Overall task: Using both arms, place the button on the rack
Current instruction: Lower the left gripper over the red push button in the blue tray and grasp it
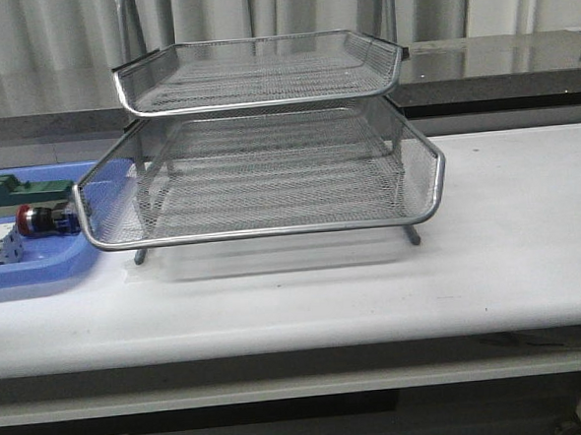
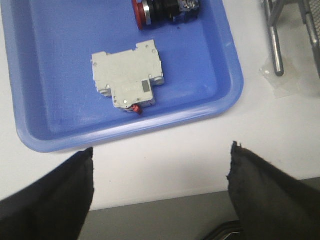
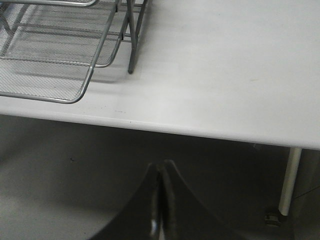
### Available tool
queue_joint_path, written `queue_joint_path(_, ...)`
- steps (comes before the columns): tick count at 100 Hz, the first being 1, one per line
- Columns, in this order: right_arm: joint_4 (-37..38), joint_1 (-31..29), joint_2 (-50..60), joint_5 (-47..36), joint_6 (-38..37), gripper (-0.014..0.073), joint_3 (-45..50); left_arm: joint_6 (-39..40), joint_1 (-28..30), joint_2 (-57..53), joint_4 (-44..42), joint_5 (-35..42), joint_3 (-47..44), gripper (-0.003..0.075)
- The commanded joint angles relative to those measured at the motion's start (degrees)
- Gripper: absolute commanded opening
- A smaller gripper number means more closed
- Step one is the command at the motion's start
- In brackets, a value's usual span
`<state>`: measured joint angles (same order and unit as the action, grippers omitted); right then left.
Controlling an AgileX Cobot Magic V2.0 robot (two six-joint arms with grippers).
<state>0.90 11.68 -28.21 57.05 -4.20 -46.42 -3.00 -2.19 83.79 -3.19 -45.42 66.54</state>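
On the white table (image 1: pixel 509 244) the rack (image 1: pixel 268 179) is standing as the landmark, its wire-mesh trays stacked on a metal frame and lying bare of any button. Just beside the rack's left side a blue tray (image 1: pixel 37 272) is lying flat, and the button (image 1: pixel 46 220) is resting on its side inside it, red cap pointing away from the rack, close to the tray edge nearest the rack. A green-topped block (image 1: pixel 8 190) is sitting beyond it and a white block (image 2: pixel 127 75) in front of it, both in the same tray.

The left gripper (image 2: pixel 160 185) is hanging with fingers spread wide over the table's front edge, just short of the tray, holding nothing. The right gripper (image 3: pixel 160 200) is waiting off the front of the table, out from the rack's right corner, fingers pressed together and empty.

Judging from this, the pick is not yet begun. To do it well, the left arm should be passing over the white block without clipping it, straddling the button's black body across its narrow width, closing squarely so the round part is not rolling away
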Motion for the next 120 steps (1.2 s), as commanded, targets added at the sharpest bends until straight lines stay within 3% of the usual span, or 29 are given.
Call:
queue_joint_path(1, 0.34, -0.35, -0.27, -3.57, 0.03, -0.0068, -1.44, 0.01, -0.03, -1.61, -0.08, 3.38, 1.96, 0.0566)
queue_joint_path(45, 0.34, -0.35, -0.27, -3.57, 0.03, -0.0068, -1.44, -0.62, -0.03, -1.61, 0.17, 7.63, 2.24, 0.0566)
queue_joint_path(71, 0.34, -0.35, -0.27, -3.57, 0.03, -0.0068, -1.44, -15.92, -0.03, 3.01, 2.13, 4.47, 11.61, 0.0566)
queue_joint_path(88, 0.34, -0.35, -0.27, -3.57, 0.03, -0.0068, -1.44, -25.65, -0.03, 10.05, 3.19, -2.65, 20.32, 0.0566)
queue_joint_path(120, 0.34, -0.35, -0.27, -3.57, 0.03, -0.0068, -1.44, -31.73, -0.03, 24.06, 4.25, -10.32, 35.28, 0.0566)
